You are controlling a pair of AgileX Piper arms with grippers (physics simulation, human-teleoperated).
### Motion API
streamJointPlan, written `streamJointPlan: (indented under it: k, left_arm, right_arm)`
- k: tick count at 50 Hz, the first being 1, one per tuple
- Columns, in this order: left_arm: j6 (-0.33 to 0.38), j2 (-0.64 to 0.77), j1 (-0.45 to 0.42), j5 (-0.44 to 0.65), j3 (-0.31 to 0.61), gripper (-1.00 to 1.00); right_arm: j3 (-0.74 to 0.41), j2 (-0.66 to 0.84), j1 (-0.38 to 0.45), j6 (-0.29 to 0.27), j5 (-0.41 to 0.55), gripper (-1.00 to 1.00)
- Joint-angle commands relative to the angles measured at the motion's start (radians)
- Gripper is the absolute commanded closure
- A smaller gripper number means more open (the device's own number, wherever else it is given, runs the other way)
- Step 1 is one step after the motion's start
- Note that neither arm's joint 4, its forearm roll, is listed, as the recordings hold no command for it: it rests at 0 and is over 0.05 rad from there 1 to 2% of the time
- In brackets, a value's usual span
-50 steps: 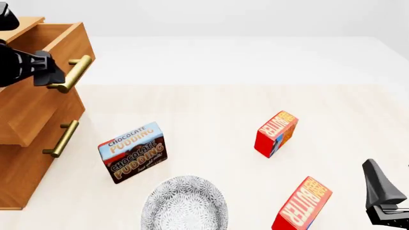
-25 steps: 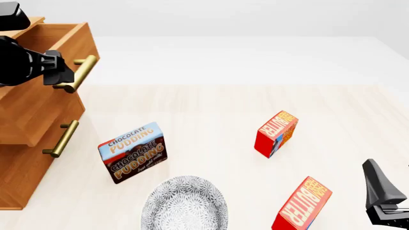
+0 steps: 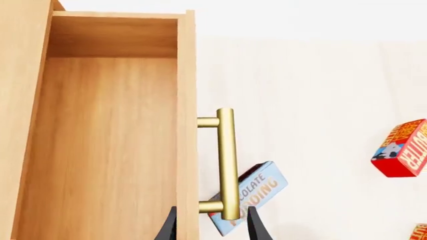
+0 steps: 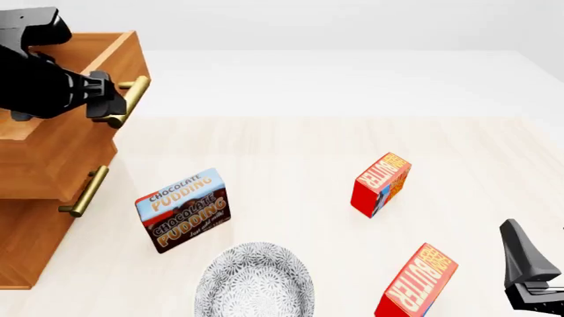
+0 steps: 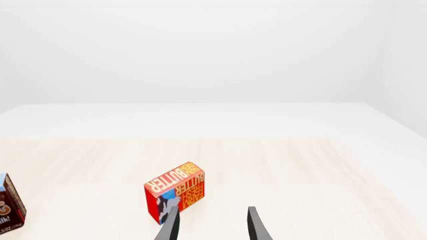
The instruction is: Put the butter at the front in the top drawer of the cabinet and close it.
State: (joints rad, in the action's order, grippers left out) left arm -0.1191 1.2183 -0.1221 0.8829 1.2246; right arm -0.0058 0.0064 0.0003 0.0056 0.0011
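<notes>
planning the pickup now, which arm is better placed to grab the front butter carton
Right. The right gripper sits open beside the small red-and-orange butter carton at the table's near edge. The left gripper is across the table at the brass bar handle of the honey-brown wooden top drawer.

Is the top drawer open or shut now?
Open: the top drawer juts from the cabinet, showing its bare wood interior.

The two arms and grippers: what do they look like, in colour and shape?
Both are matte black. The left gripper sits on a bulky, ribbed black body. The right gripper shows one tall, tapered black finger above a blocky base. In the wrist views the fingers are thin dark blades. No cables or markings are visible.
</notes>
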Motion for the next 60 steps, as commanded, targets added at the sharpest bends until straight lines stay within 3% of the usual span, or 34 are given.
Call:
streamJointPlan:
  k: [1,36,60]
  left_arm:
    - [-0.017,0.022,-0.045,-0.018,0.002,-1.00]
    - [-0.048,0.079,-0.163,-0.031,0.041,-1.00]
    - [-0.110,0.087,-0.259,-0.061,0.038,-1.00]
  right_arm:
    - [0.001,-0.001,0.000,-0.001,0.000,-1.00]
    - [0.001,-0.001,0.000,-0.001,0.000,-1.00]
    - [0.001,-0.001,0.000,-0.001,0.000,-1.00]
